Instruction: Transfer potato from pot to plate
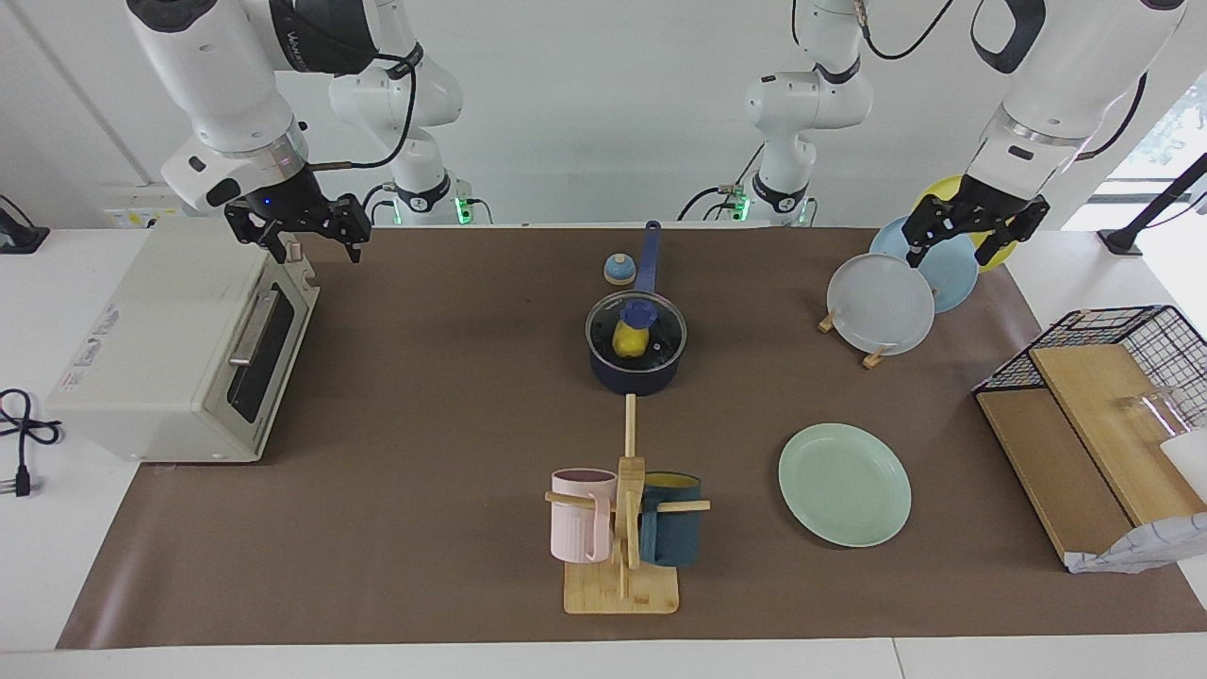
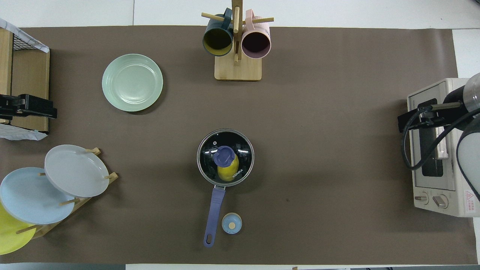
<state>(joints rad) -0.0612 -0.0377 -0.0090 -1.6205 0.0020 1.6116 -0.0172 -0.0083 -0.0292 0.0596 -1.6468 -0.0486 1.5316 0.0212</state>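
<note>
The pot (image 1: 635,363), a dark navy round saucepan with a long straight blue handle pointing toward the robots, sits mid-table (image 1: 424,396) under a round glass lid (image 2: 225,157) with a blue knob; through the glass the potato (image 2: 227,171), a rounded yellow lump, lies inside on the black bottom; the plate (image 1: 845,484), pale mint, flat with a raised rim, lies bare farther from the robots, toward the left arm's end; a wooden stand (image 1: 622,538) holds a ribbed pink mug (image 1: 582,515) and a dark teal mug (image 1: 671,531); a small blue-and-tan domed knob (image 1: 619,270) rests just beside the pot's handle; the left hand (image 1: 974,238) hangs with fingers spread to the side of the upright plates in the wooden rack (image 1: 882,354); the right hand (image 1: 300,231) hangs, fingers spread, over the boxy white toaster oven (image 1: 179,349).
</note>
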